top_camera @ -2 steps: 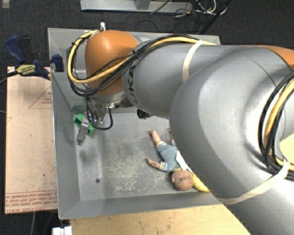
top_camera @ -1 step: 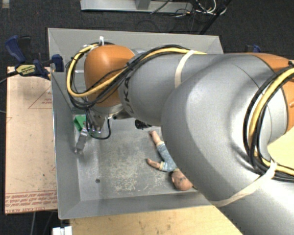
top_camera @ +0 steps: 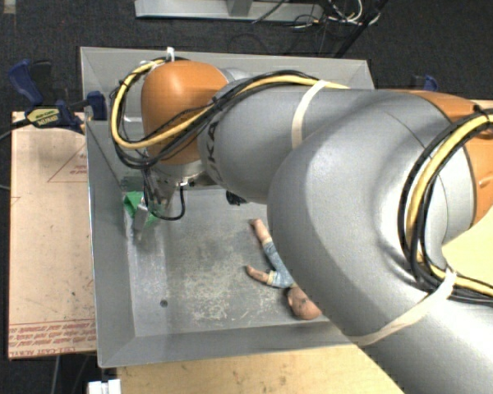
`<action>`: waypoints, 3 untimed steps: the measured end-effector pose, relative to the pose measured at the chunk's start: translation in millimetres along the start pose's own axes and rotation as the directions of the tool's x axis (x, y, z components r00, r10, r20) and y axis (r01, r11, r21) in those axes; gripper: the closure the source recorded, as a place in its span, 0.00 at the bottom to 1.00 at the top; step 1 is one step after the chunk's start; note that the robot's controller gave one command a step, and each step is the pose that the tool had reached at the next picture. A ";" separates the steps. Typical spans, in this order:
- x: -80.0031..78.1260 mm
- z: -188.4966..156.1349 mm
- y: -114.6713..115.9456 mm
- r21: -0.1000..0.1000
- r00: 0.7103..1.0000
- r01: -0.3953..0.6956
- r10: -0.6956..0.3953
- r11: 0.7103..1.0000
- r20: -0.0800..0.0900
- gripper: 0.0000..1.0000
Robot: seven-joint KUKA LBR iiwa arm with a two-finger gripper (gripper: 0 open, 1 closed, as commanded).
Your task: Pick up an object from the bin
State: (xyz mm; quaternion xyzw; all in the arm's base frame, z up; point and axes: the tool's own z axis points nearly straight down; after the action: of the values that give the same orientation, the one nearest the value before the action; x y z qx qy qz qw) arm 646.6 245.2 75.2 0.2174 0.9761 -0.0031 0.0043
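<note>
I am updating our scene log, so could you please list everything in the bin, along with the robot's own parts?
bin: one, grey metal, middle of the view
doll: one, skin-coloured with blue clothing, lying on the bin floor right of centre, its head end partly under the arm
green thing: one, bright green, small, against the bin's left wall, right at the hand
arm: one, grey with orange covers and yellow-and-black cables, reaching in from the right
hand: one, dark, low at the bin's left side, by the green thing
</note>
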 end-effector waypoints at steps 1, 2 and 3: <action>0.0 0.0 0.0 0.000 1.000 0.000 0.000 1.000 0.000 1.00; -0.2 -1.3 -0.4 0.001 1.000 -0.001 0.001 1.000 0.000 1.00; -0.8 -7.7 -0.7 0.000 1.000 -0.002 0.002 1.000 0.002 1.00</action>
State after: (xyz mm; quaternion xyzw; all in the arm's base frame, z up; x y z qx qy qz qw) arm 647.0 244.3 82.8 0.2182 0.9759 -0.0032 0.0052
